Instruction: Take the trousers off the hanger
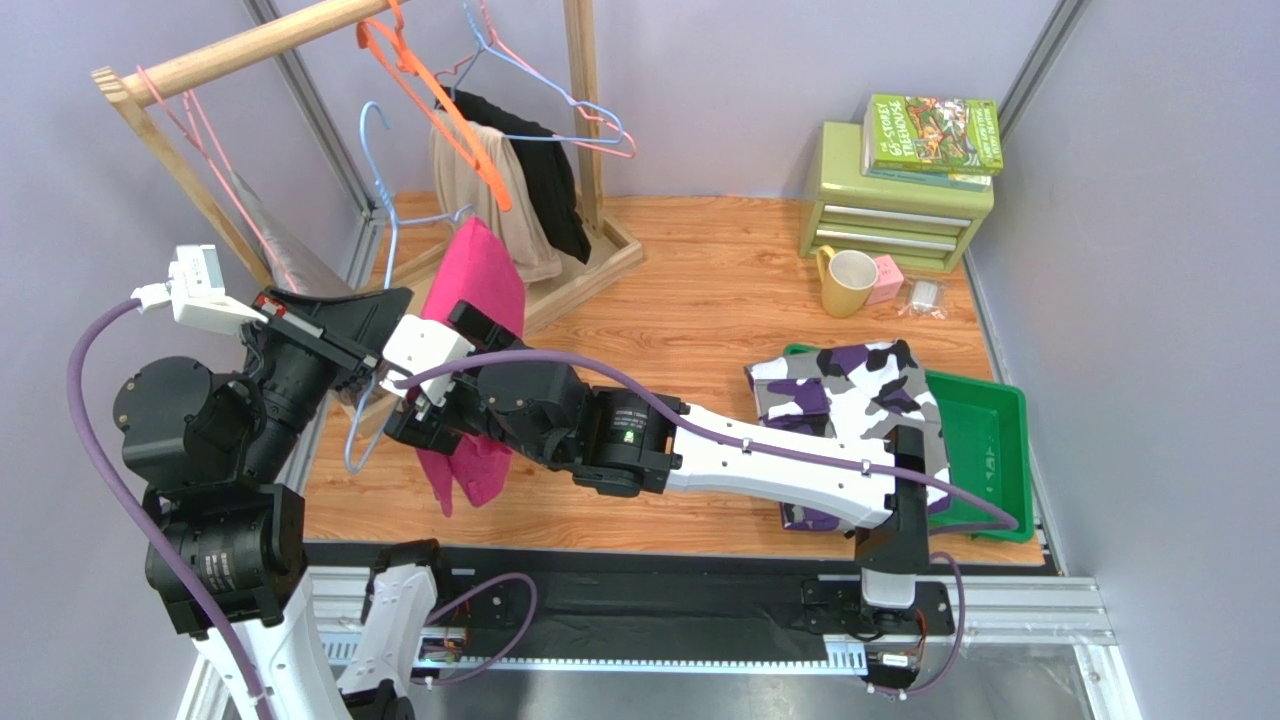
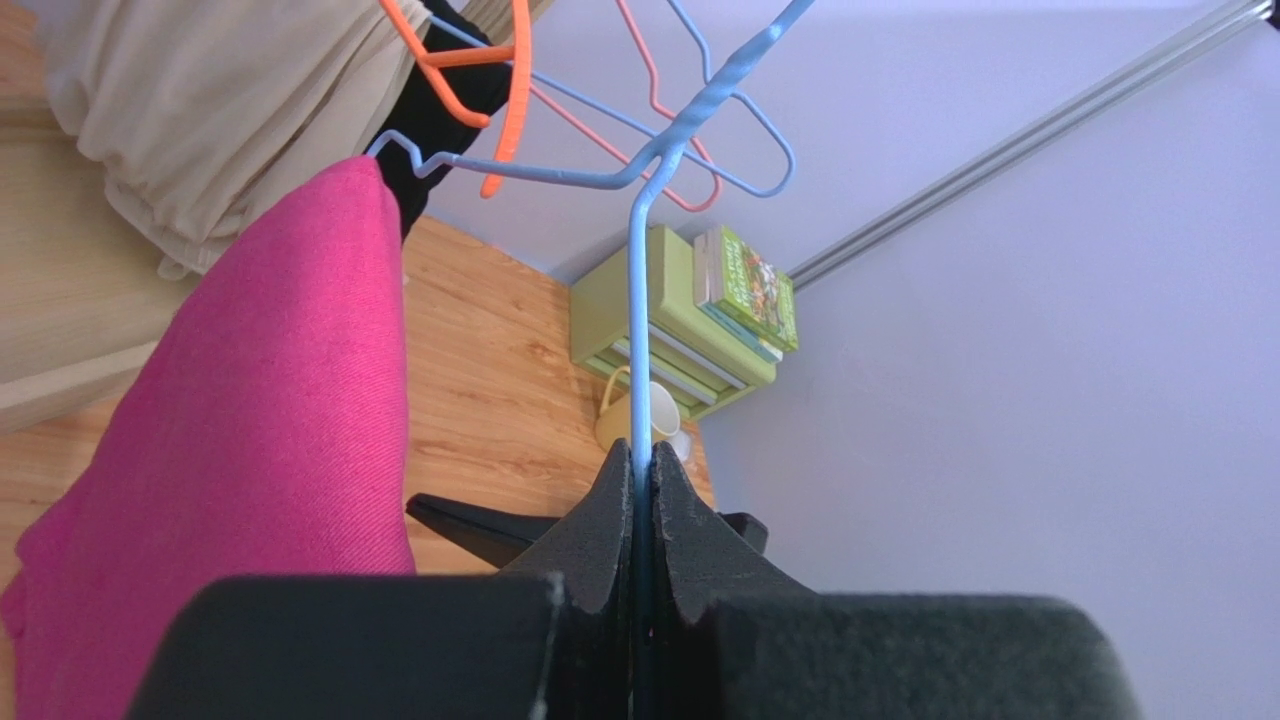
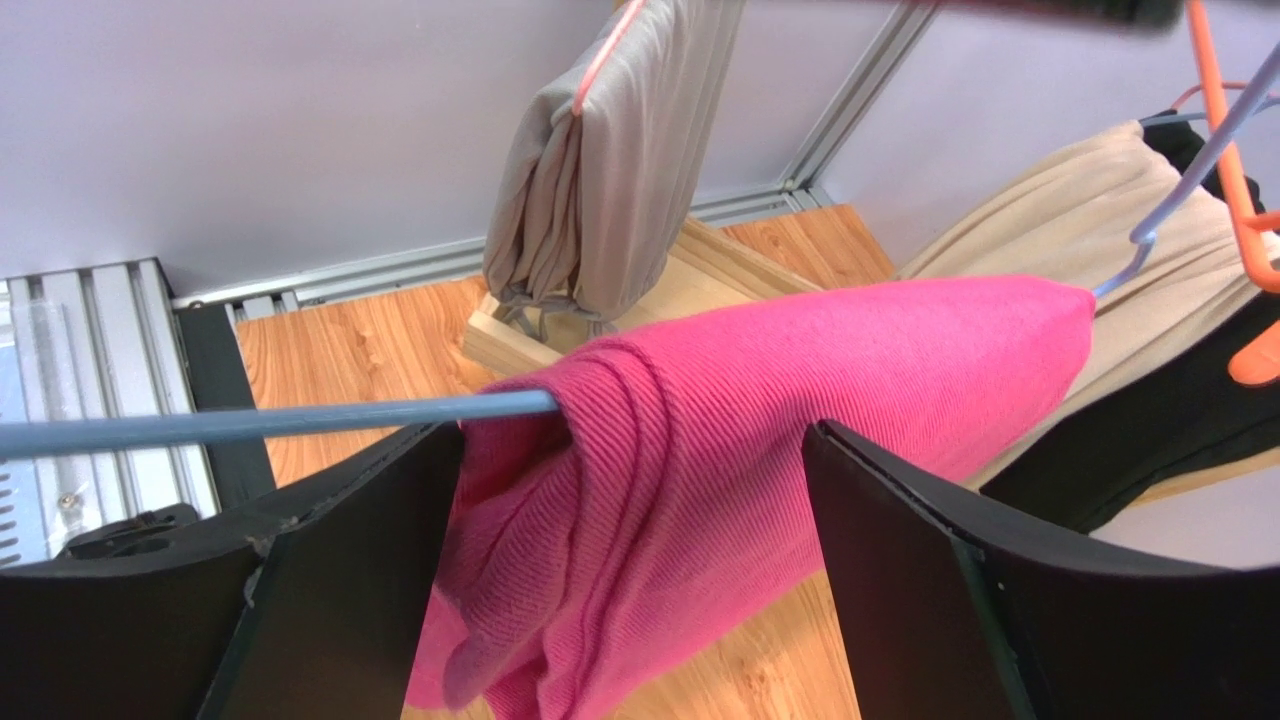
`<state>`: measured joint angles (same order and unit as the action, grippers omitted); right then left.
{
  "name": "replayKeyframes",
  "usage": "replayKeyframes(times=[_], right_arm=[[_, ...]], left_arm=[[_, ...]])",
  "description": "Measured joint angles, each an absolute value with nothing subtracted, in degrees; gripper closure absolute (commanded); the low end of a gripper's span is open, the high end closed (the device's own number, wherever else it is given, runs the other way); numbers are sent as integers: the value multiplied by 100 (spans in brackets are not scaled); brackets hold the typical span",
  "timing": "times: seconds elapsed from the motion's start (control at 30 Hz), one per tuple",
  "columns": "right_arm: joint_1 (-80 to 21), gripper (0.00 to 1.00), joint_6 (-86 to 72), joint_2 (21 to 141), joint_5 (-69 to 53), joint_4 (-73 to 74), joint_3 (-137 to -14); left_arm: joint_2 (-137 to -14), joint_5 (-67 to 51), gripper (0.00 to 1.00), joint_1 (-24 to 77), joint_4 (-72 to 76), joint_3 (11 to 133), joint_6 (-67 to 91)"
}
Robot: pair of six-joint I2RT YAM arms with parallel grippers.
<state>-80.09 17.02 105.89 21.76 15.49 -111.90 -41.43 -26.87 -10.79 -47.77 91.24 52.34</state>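
Top view: wooden surface point(image 1: 706, 300), lilac walls point(image 1: 751, 75), rack point(image 1: 241, 53) rear left. Camouflage trousers point(image 1: 849, 398) flat on green tray point(image 1: 987, 446), right. Pink trousers point(image 1: 484, 293) hang near rack, long axis vertical. My right arm point(image 1: 751, 458) stretches leftward across surface.
Left wrist: my left fingers point(image 2: 643, 495) clamped shut on blue hanger point(image 2: 643, 300) carrying Pink trousers.
Right wrist: my right fingers point(image 3: 624, 450) spread wide, straddling Pink trousers, gripping nothing.

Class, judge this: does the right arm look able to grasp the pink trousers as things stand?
Probably yes: the right gripper stands open around the pink trousers on the blue hanger, with nothing between.
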Motion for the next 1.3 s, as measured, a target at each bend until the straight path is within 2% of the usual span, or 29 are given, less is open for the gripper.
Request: replayKeyframes(times=[0.5, 0.87, 1.3], right_arm=[[-7996, 11, 1564, 9717, 2231, 1299, -9968], [-7830, 11, 1354, 9690, 2158, 1317, -9981], [-7815, 11, 1269, 10049, 1710, 1352, -10606]], left_arm=[[-4141, -2648, 100, -1037, -4869, 9170, 5196], [-4141, -2692, 100, -982, -4834, 9194, 5218], [-4141, -2738, 100, -976, -4740, 9216, 5238]])
